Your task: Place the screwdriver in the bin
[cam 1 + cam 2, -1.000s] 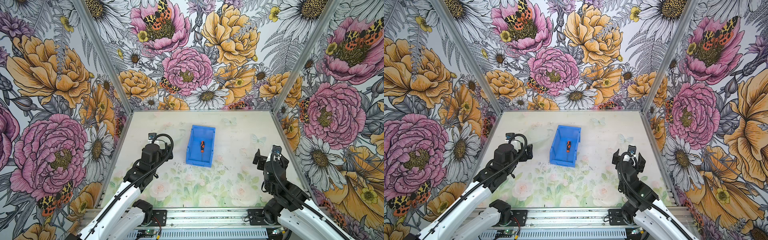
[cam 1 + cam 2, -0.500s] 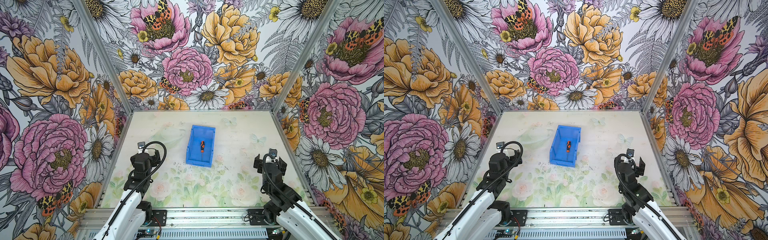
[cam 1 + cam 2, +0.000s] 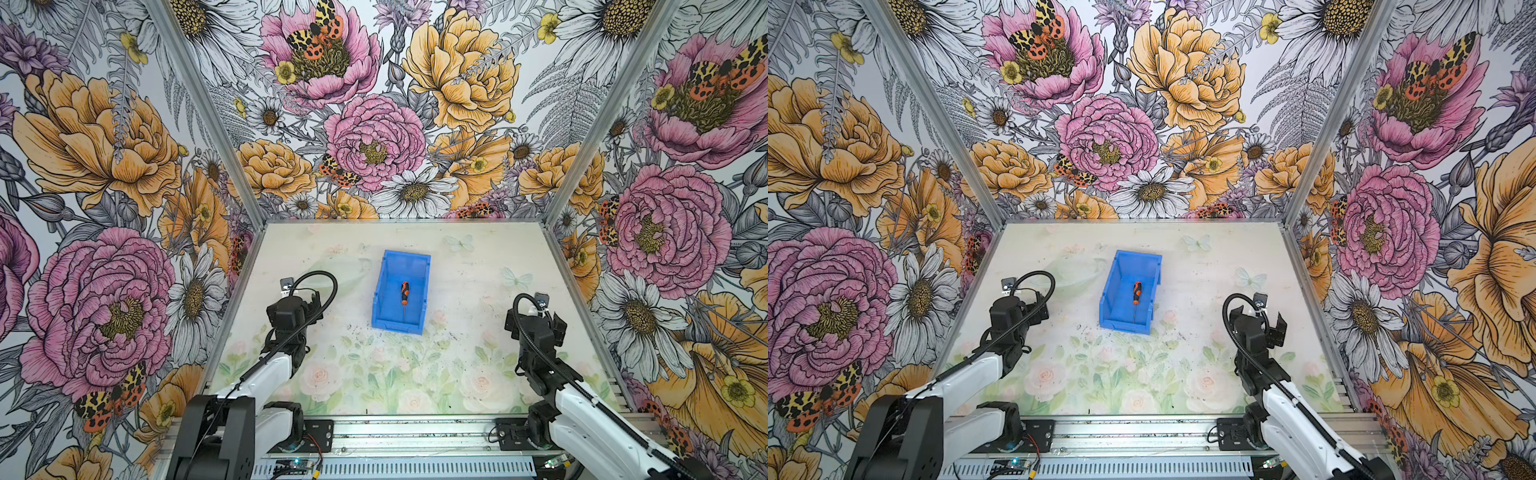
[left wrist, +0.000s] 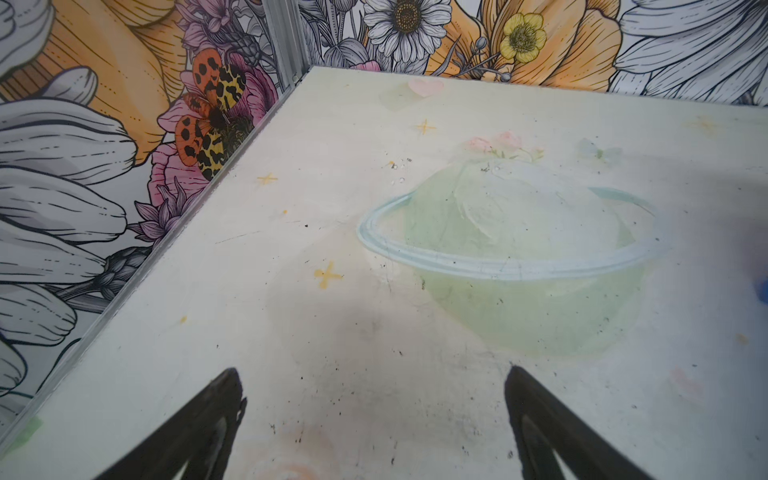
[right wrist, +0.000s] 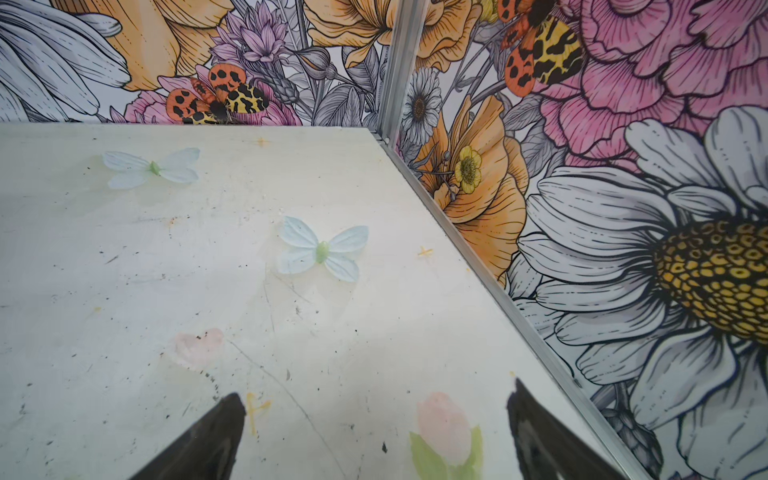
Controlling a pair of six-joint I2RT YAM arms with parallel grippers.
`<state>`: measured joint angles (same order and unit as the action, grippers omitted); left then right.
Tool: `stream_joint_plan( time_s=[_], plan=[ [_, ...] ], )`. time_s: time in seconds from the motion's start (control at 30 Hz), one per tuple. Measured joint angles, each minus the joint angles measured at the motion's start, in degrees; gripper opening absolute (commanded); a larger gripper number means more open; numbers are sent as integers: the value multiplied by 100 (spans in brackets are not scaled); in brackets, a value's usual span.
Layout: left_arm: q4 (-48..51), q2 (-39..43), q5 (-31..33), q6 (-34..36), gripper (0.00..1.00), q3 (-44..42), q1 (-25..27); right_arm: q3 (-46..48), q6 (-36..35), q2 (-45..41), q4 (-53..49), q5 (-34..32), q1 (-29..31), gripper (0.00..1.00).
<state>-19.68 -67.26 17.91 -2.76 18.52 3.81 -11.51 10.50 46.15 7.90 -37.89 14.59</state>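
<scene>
In my left wrist view the bin is only a blurred blue sliver, cut by the frame's edge. My left gripper and my right gripper show only dark tips; the rest runs out of frame. In both top views the screwdriver tip is too thin to make out, and my left arm and right arm are cut off below.

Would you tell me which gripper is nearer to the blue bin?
Left. The left gripper is left of the bin, fairly close; the right gripper stands farther away, near the right wall.
</scene>
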Motion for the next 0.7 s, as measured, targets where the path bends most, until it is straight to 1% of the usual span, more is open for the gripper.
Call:
stream_joint_plan(
  time_s=[0.23, 0.57, 0.7],
  plan=[
    [-811, -809, -101, 149, 99, 415, -70, -31, -55, 903, 973, 291, -424, 100],
    [-1497, -1213, -199, 240, 99, 540, -74, -369, -142, 1755, 1749, 850, -811, 99],
    [-1910, -1528, -260, 295, 99, 542, -109, -492, -195, 2083, 2035, 1049, -935, 99]
  ],
)
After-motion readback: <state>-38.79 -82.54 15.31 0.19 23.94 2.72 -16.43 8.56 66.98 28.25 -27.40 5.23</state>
